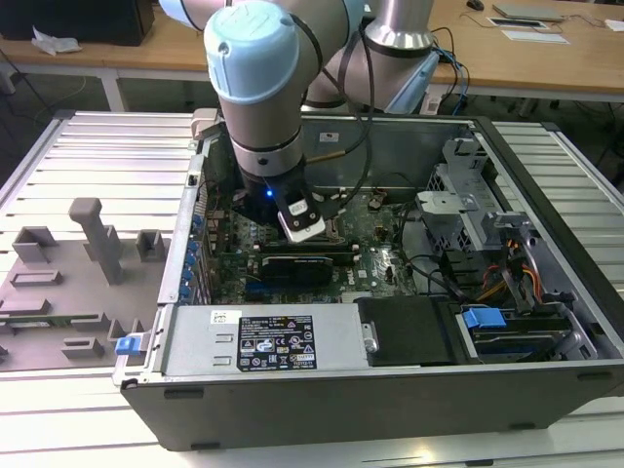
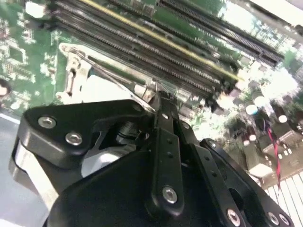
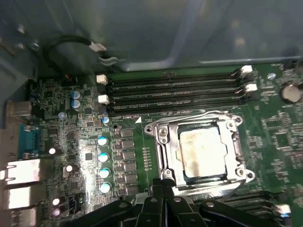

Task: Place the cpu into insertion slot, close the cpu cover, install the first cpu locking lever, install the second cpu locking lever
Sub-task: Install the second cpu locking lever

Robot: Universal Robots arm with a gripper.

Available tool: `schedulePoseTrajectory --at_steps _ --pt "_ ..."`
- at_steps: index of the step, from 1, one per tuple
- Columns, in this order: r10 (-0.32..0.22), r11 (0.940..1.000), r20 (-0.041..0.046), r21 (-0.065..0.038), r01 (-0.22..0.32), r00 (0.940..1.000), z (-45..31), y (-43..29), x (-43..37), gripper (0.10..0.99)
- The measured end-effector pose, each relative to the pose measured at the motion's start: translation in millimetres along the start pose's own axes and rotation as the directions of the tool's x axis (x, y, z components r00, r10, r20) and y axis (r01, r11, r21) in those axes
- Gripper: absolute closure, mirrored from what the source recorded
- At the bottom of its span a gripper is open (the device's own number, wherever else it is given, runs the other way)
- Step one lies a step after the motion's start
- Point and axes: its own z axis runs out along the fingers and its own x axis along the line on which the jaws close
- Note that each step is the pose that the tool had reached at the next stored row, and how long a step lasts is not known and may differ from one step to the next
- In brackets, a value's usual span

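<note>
Exterior view: arm (image 1: 258,88) reaches down into the open PC case (image 1: 546,380), wrist low over the motherboard (image 1: 380,258). Drive cage (image 1: 458,210) and cable bundle (image 1: 507,268) sit to the exterior view's right, power supply (image 1: 263,339) along the near side, grey fixture tray (image 1: 68,283) on the desk (image 1: 88,146) beside the case.

First wrist view: cpu (image 3: 202,151) lies seated in the insertion slot (image 3: 176,146), cpu cover (image 3: 163,135) down flat around it, silver top showing through the window. Memory slots (image 3: 175,90) run just beside the socket. Gripper (image 3: 163,182) is at the socket edge, right by the thin wire locking lever (image 3: 189,116) framing the cover.

Jaws: drawn together to a narrow point in both wrist views; can't tell if they pinch the lever or grip nothing.

Power supply label (image 1: 278,341) carries print, too small to read
</note>
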Motion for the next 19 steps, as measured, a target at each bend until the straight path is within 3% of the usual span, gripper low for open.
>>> schedulePoseTrajectory --at_steps 1,4,5,7,9,11,13,19 --pt "0.0 1.0 0.0002 0.001 0.0 1.0 -4.3 1.1 -0.4 0.98" --pt "-0.001 0.9999 0.0012 0.011 0.001 1.0 -29.6 7.4 -2.8 0.98" --pt "-0.001 0.9998 0.002 0.018 0.001 1.0 -37.8 9.5 -3.6 0.98" --pt "-0.001 0.9991 0.0033 0.042 0.001 1.0 -45.1 11.5 -5.6 0.98" --pt "0.002 0.9982 -0.002 0.06 -0.002 1.0 -46.7 12.2 -8.8 0.98" --pt "0.007 0.9977 -0.0073 0.068 -0.006 0.9999 -46.5 12.3 -12.1 0.98" --pt "0.012 0.9976 -0.0102 0.069 -0.011 0.9999 -46.0 11.7 -14.9 0.98" --pt "0.026 0.9972 -0.0107 0.071 -0.025 0.9996 -34.0 4.9 -24.1 0.98"
